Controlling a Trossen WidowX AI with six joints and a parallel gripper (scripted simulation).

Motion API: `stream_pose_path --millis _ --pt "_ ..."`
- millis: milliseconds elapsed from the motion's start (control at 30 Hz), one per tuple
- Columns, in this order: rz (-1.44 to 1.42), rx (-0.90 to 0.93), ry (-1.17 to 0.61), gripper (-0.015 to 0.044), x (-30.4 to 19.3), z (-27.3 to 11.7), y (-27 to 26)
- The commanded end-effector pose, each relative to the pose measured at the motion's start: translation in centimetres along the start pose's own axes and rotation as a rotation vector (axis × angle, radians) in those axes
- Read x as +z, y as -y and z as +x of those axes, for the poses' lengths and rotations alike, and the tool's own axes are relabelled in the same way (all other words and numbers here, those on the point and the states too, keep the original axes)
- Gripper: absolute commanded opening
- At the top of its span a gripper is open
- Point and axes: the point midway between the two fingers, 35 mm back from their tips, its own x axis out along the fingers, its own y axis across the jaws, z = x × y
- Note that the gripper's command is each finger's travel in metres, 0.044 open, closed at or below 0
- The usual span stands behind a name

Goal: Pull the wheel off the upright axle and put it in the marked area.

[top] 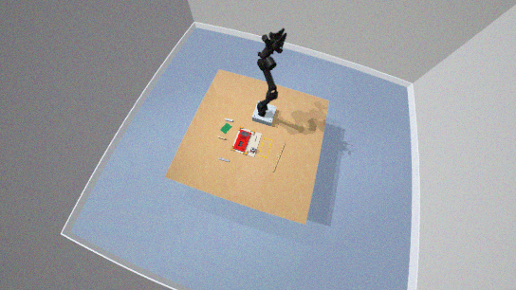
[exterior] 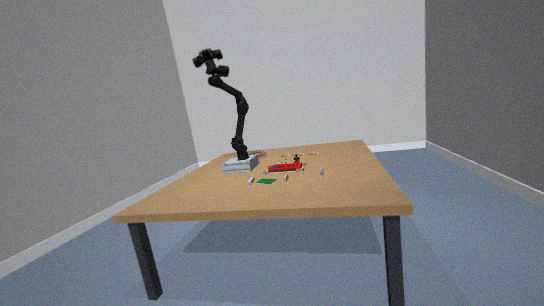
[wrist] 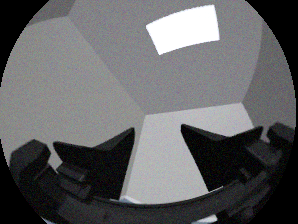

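Hanging high above the counter (exterior: 320, 200), fingers partly spread, holding nothing; approach pending: descending toward the wheel (top: 252, 151).

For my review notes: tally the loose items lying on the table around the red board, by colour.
Green card: 1
Small pale grey pieces: 3
Thin tan rod: 1
Total: 5
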Motion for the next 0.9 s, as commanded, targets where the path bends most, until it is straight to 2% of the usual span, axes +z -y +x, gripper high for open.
stream_pose_path --millis 0,333,867 --pt "0.07 0.069 0.051 0.03 1.5 -0.8 -1.9" --pt "0.238 0.224 0.144 0.03 5.1 -2.8 -5.7" --pt "0.591 0.56 0.309 0.03 12.8 -9.5 -10.5"
